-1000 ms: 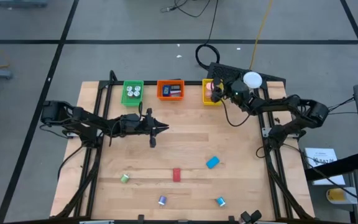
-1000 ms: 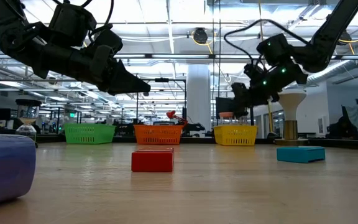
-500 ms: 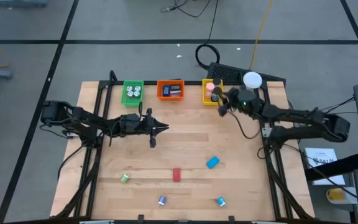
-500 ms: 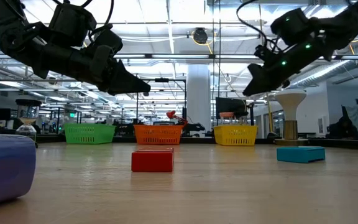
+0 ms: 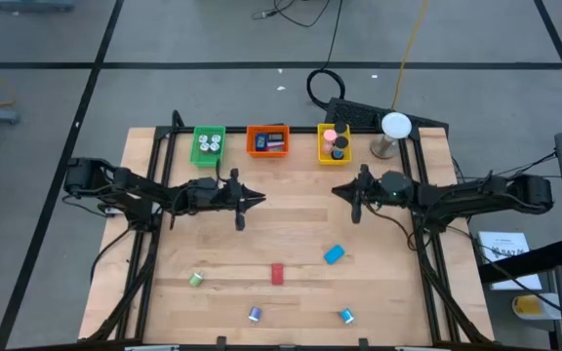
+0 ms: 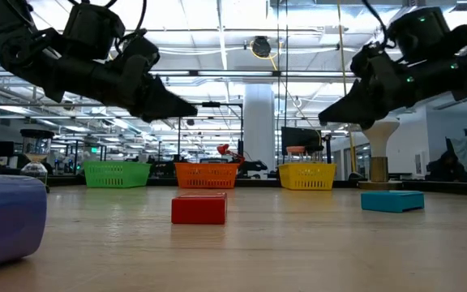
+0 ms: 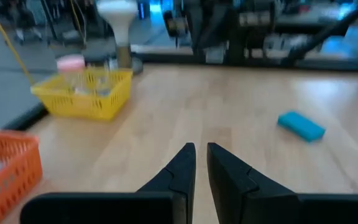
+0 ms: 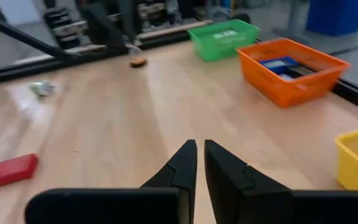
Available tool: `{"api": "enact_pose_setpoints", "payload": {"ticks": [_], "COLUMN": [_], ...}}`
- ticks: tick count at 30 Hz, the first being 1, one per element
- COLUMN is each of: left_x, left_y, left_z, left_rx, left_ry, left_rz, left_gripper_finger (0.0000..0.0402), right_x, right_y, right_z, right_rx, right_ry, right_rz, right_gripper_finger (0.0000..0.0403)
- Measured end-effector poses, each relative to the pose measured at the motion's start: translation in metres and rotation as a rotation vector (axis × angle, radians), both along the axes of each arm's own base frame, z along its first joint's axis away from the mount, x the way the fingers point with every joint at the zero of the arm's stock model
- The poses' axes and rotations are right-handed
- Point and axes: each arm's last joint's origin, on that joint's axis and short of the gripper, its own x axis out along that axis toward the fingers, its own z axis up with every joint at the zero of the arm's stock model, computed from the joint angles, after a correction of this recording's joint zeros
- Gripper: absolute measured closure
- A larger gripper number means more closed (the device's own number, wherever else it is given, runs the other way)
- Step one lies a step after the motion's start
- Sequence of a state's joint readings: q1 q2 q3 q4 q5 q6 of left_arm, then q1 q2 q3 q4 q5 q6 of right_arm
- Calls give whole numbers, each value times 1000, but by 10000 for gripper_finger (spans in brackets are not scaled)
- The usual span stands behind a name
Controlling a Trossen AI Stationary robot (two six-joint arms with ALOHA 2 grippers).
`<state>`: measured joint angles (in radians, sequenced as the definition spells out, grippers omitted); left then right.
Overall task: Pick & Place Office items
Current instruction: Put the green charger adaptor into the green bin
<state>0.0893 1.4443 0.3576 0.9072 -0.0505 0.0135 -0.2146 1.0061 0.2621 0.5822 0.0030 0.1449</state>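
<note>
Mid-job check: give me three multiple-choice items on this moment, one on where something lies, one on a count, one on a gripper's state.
1. Where is the pink piece?
A. yellow tray
B. green tray
C. bare table

2. How many loose pieces lie on the bare table?
A. two
B. five
C. nine

3. The right gripper is:
A. shut on a red block
B. wide open
C. shut, empty

Answers:
1 A: the pink piece sits in the yellow tray.
2 B: five lie scattered on the table.
3 C: the right gripper has jaws together, nothing between.

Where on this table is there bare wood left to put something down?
Widest bare stretch: mid-table, between the trays at the back (green tray, orange tray, yellow tray) and the blue block and red block. Small pieces are scattered along the front edge.
</note>
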Motion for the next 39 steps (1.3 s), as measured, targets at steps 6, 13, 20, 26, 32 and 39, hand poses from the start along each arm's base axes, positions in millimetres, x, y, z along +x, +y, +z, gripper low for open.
{"api": "enact_pose_setpoints", "payload": {"ticks": [6, 13, 20, 26, 32, 39], "left_x": [3, 9, 12, -1, -22, -57], "left_y": [0, -1, -55, -118, -163, -195], "left_z": [14, 21, 17, 29, 43, 53], "left_rx": [0, -77, 28, 33, -316, -669], "left_ry": [-125, -149, 256, 511, 675, 870], "left_rz": [1, -55, -204, -143, -13, 192], "left_gripper_finger": [353, 353, 368, 397, 335, 228], "right_x": [-1, -6, -9, -10, -10, -10], "right_y": [15, 25, 32, 35, 36, 36], "right_z": [0, -8, -14, -15, -15, -15], "right_rx": [-16, -63, -75, -96, -111, -124], "right_ry": [-82, -75, -52, -50, -52, -43], "right_rz": [76, 30, 5, 29, 37, 41], "right_gripper_finger": [385, 387, 387, 387, 387, 387]}}
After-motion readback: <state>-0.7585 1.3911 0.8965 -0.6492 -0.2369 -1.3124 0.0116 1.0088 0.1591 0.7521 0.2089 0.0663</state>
